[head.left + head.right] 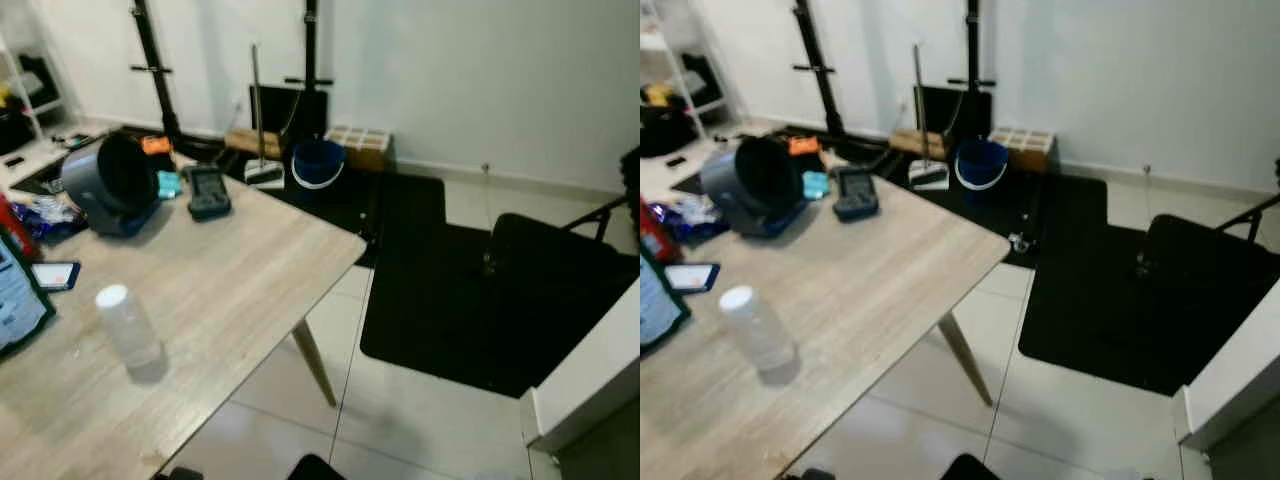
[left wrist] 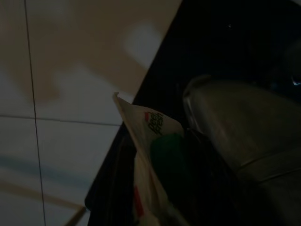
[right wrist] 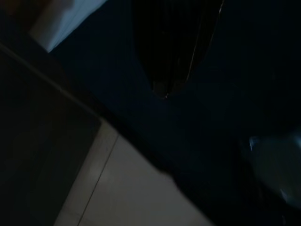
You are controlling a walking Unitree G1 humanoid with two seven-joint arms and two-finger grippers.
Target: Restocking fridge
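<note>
Green-capped carton (image 2: 155, 150) between left fingers (image 2: 207, 188)

Wooden table (image 1: 230, 290): near half mostly bare, broken by 1 clear plastic bottle (image 1: 127, 328) standing upright. Far left end crowded: dark round fan (image 1: 112, 183), black handheld device (image 1: 208, 192) just beside it, phone (image 1: 54, 274) and a printed package (image 1: 15, 300) at the left edge. Right of the table, open tiled floor (image 1: 400, 420), bounded further back by a black mat (image 1: 470, 290). Blue bucket (image 1: 318, 163) and dustpan (image 1: 264, 172) stand by the back wall. White wall end (image 1: 590, 380) closes off the right.
</note>
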